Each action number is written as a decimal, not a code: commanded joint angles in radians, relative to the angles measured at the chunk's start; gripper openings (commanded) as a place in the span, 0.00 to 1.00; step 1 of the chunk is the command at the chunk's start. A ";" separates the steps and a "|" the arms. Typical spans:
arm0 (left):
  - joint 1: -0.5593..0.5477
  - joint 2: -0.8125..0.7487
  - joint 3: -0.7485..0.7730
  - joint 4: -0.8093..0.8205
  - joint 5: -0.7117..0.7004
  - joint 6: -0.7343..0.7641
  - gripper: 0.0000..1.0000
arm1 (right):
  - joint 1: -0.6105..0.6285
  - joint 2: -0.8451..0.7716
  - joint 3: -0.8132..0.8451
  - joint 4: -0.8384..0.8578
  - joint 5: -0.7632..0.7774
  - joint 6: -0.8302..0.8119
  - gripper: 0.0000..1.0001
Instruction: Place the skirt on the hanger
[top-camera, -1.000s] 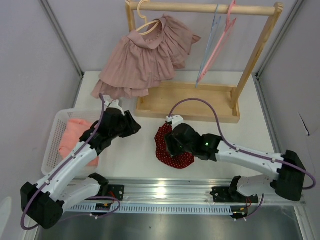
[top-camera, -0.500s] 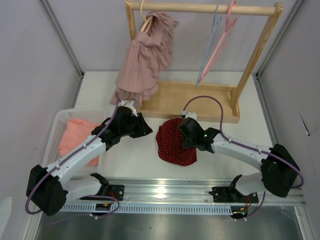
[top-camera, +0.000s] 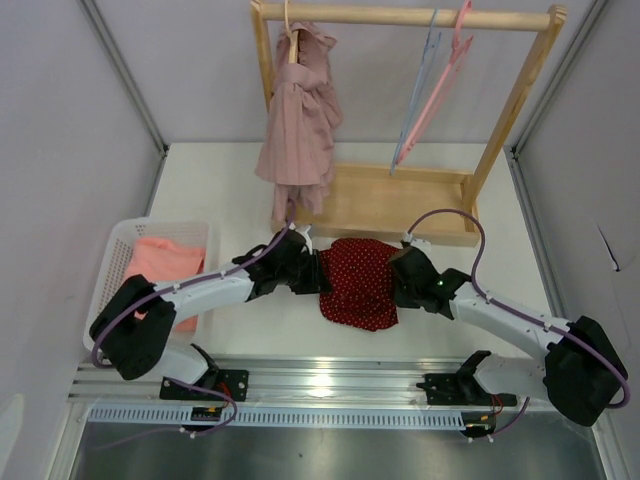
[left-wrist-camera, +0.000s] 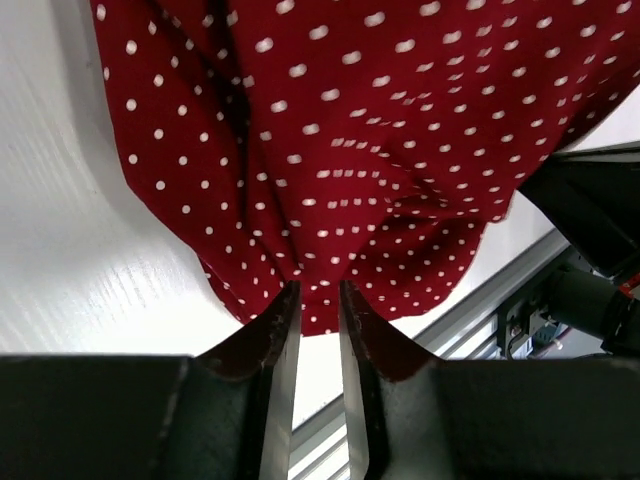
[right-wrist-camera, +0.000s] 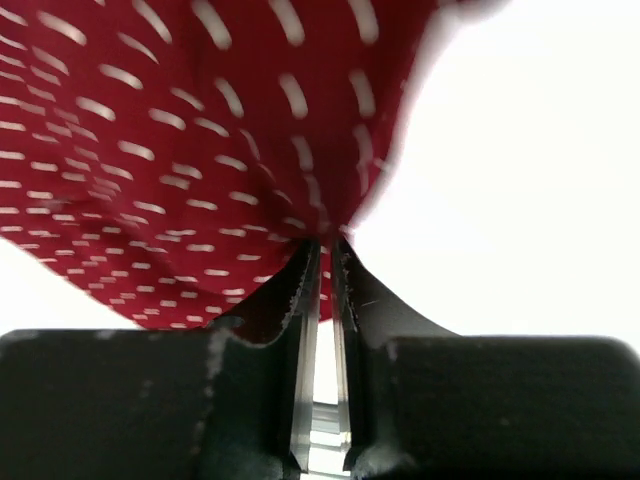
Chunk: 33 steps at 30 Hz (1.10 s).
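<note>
This looks like a robot laboratory cell, not a home: a white desk (top-camera: 220, 190) is closed in by plain grey wall panels (top-camera: 60, 130) on metal posts. A ribbed aluminium rail (top-camera: 330, 378) at its near edge carries two white-and-black robot arms (top-camera: 200, 293), and a small wooden clothes rack (top-camera: 380, 16) stands on the desk.

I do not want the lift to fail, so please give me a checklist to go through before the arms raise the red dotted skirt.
1. Left gripper closed on the red skirt edge: not ok, it is still part open.
2. Right gripper closed on the opposite edge: ok.
3. Both grips on the waistband: not ok.
4. Cloth free of folds: not ok, it is wrinkled.
5. Bare hanger waiting on the rack: ok.
6. Pink skirt hanging apart from that hanger: ok.
</note>
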 joint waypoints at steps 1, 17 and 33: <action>-0.009 0.031 -0.019 0.111 0.039 -0.034 0.25 | -0.030 -0.046 -0.041 -0.039 0.007 0.043 0.19; 0.031 -0.073 -0.130 0.113 -0.019 -0.031 0.38 | 0.267 0.128 0.287 -0.064 0.170 0.033 0.35; 0.157 -0.385 -0.245 -0.019 -0.111 -0.084 0.50 | 0.317 0.495 0.485 0.019 0.143 -0.037 0.41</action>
